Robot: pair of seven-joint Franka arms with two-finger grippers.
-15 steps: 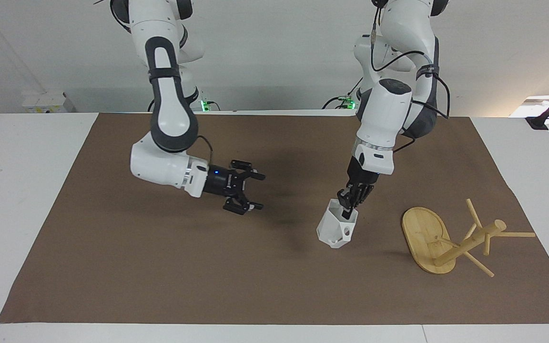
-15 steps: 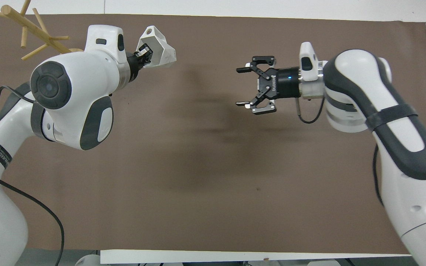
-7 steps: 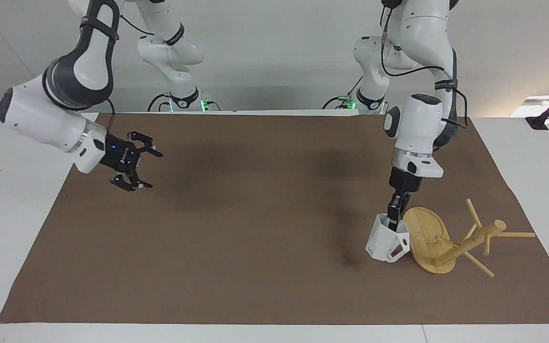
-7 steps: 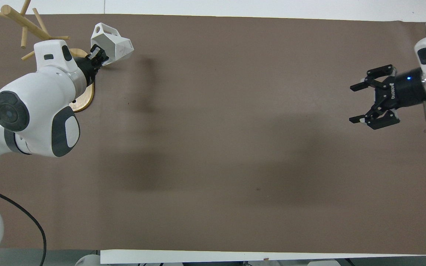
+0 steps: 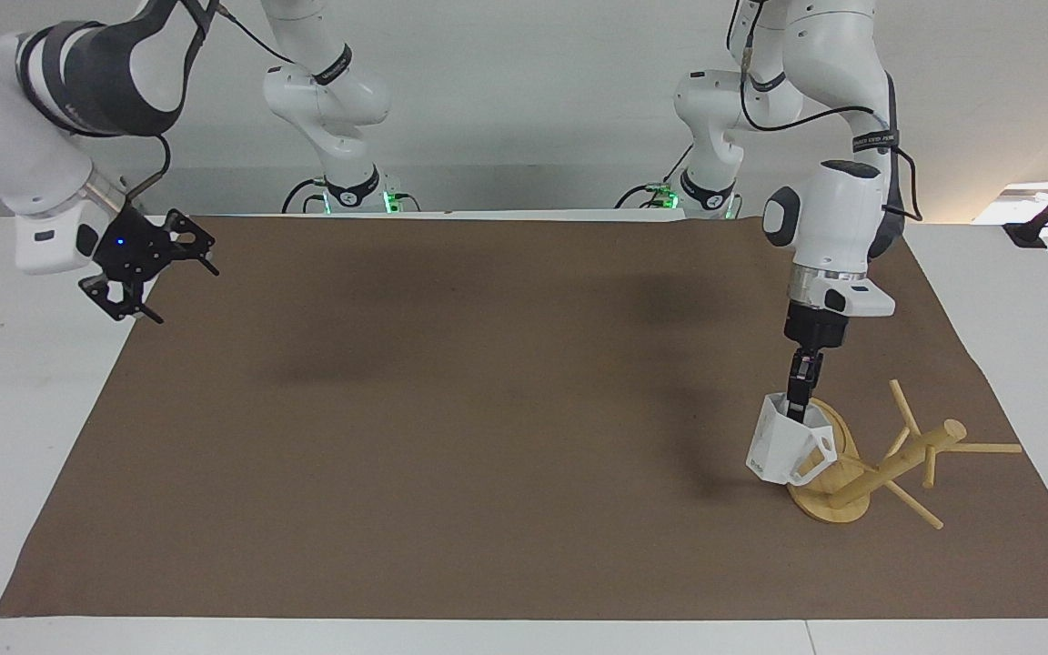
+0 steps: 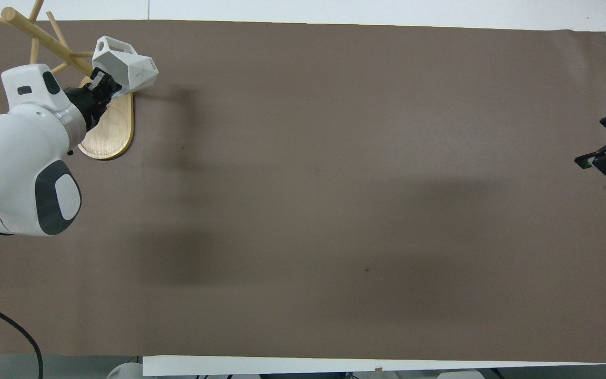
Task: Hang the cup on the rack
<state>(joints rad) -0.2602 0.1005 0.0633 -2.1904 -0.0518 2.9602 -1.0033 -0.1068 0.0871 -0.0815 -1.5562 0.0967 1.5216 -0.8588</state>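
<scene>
Okay: one cup [image 5: 783, 448], one rack [image 5: 888, 464], two grippers. Left gripper [image 5: 798, 407] clamped tight on cup rim over rack base; right gripper [image 5: 153, 277] wide open, holding nothing, moving away over mat [image 5: 451, 437] edge.

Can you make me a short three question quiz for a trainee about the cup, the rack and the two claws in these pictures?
1. True or false: the cup already hangs on a peg of the rack.
2. Which claw grips the cup? A) the left claw B) the right claw C) neither
3. Fill in: the right claw is ____ and holds nothing, up over the table's edge at the right arm's end.

Key:
1. False. The left claw holds the cup by its rim, over the rack's oval base.
2. A.
3. Open.
</scene>
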